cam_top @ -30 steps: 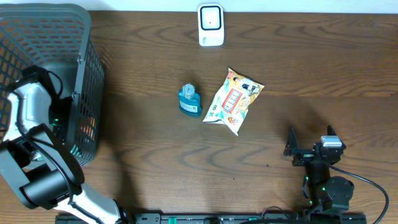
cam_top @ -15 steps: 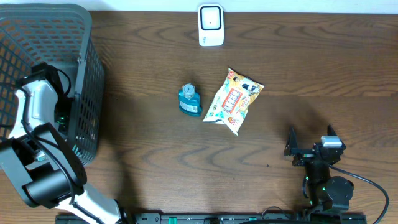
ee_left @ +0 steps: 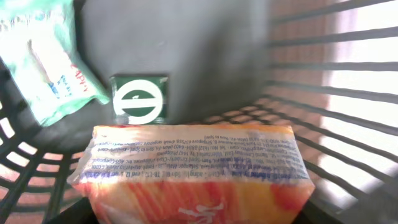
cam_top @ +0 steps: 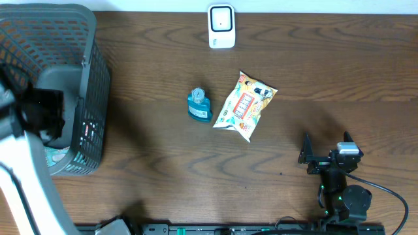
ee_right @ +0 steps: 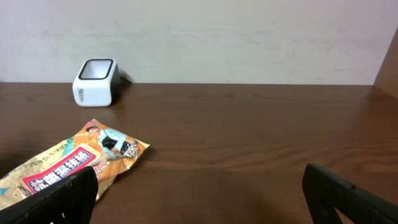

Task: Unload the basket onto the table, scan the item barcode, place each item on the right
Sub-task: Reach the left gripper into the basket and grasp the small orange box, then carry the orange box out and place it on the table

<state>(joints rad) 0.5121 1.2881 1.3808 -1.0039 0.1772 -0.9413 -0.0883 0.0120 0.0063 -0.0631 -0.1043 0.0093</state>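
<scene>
Over the basket (cam_top: 65, 29) at the left end of the table (cam_top: 163, 170), the left arm (cam_top: 23, 186) had swung up since a second earlier. Its white link, then tucked low beside the mesh wall, now smeared large across the lower left corner of the overhead view. The left gripper (cam_top: 47, 116) was a blurred dark mass above the basket's inside. The right arm, snack bag (cam_top: 246, 106), blue bottle (cam_top: 199, 104) and scanner (cam_top: 221, 26) lay where they had been. The orange packet (ee_left: 193, 171) was held up in the left gripper, crosswise right under the left wrist camera and filling the lower part of that view. A flat pale seam ran along its top edge with rows of print too small to read, and below it the wrap was glossy orange and red. It hid most of the left fingers, which were gripping it. The right gripper (cam_top: 326, 145) sat near the table's front right, its dark fingers spread wide around nothing. The table was dark brown wood with flowing grain, and the basket dark grey plastic with lattice walls and a smooth floor. Behind the packet stood a square green box (ee_left: 139, 99) with a round white emblem, and beside it a soft pale-green film pack (ee_left: 46, 68). The scanner was a white rounded block with a dark window.
</scene>
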